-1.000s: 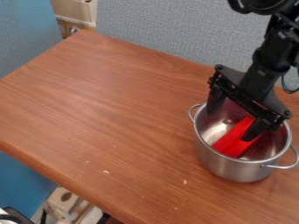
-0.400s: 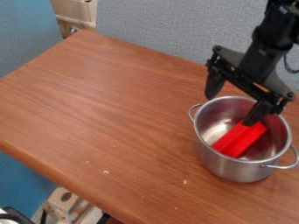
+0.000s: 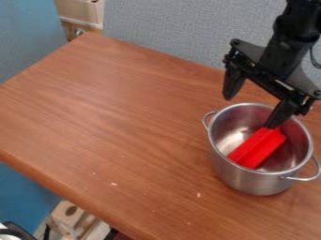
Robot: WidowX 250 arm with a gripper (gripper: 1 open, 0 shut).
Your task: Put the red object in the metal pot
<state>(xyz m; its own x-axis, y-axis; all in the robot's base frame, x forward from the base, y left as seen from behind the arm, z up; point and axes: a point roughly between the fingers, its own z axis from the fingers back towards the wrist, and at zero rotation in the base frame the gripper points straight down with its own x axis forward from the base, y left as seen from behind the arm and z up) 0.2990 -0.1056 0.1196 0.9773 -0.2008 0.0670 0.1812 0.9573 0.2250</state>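
Wooden worktop before a blue wall; the red block lies inside the pot, at 6 o'clock below the gripper, whose jaws stand apart.

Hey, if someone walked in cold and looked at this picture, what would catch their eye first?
Probably the red object, bright against the shiny inside of the metal pot at the table's right edge. Next, the black gripper hanging open just above the pot's rim, holding nothing. The rest is bare brown wooden table.

Perhaps a lab: wooden table, blue wall
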